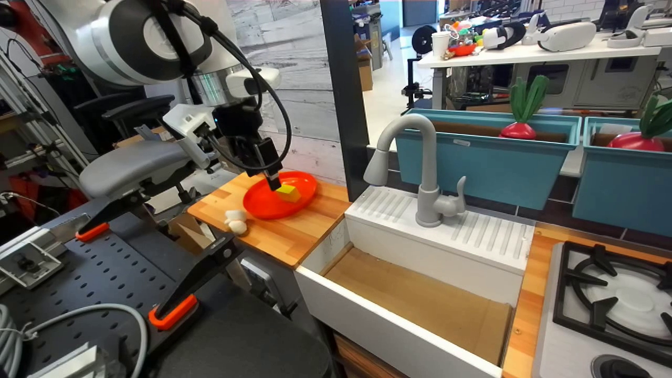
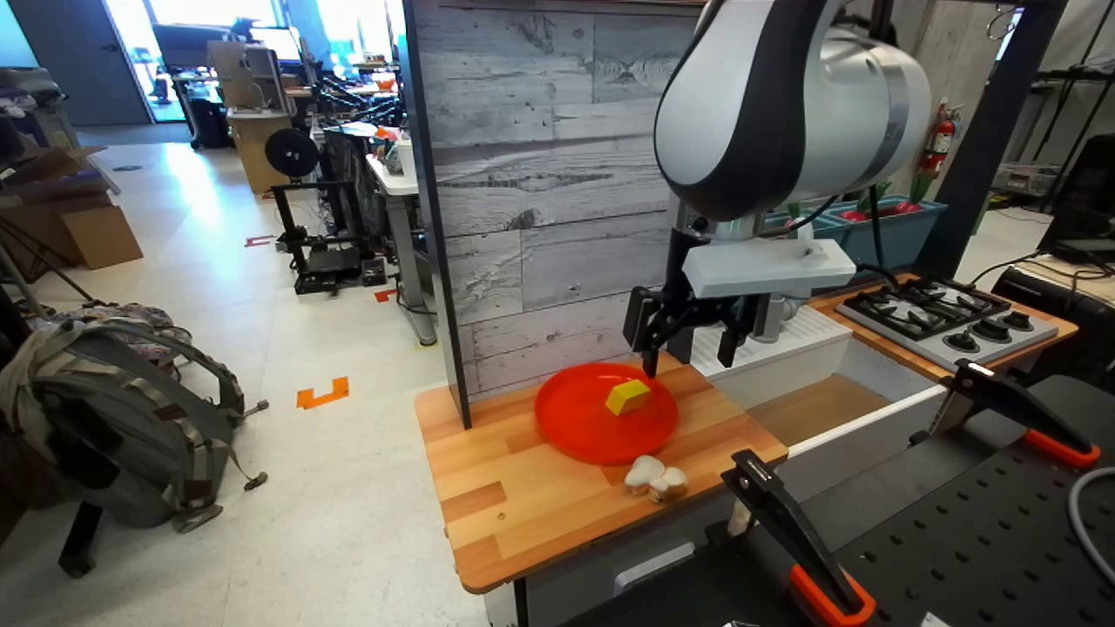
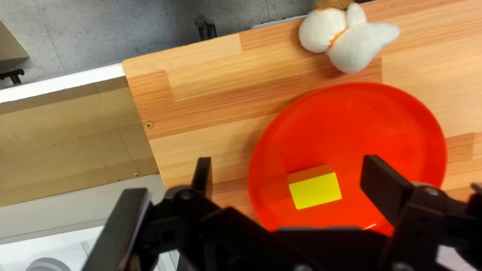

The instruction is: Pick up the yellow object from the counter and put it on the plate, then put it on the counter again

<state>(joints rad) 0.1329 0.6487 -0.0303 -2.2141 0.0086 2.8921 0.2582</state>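
Wrist view: your gripper (image 3: 287,167) has its fingers spread wide, and the plate (image 3: 350,124) shows in the gap. The yellow block (image 3: 315,191) lies on the plate, off the plate's center, and you see it between the two fingers. One fingertip shows against the counter (image 3: 211,86) just outside the plate's rim; the other shows over the plate. A white soft-looking item (image 3: 354,49) with an orange band lies just beside the plate, past its upper rim as you see it, and the sink (image 3: 60,84) is to the plate's left.

In an exterior view, you have a gray faucet (image 1: 428,152) well to the plate's right and a teal planter (image 1: 499,168) farther right. A black fingertip hangs over the plate, right at the edge of the yellow block; whether they touch is unclear from this angle. A gray chair (image 1: 136,168) stands to the plate's left.

In an exterior view with a backpack (image 2: 148,427) on the floor, well to the plate's left, you also see the fingers apart. The yellow block rests on the plate, a little right of its center. The white soft-looking item is just in front of the plate, and a gray wood-look panel (image 2: 540,209) stands behind the plate.
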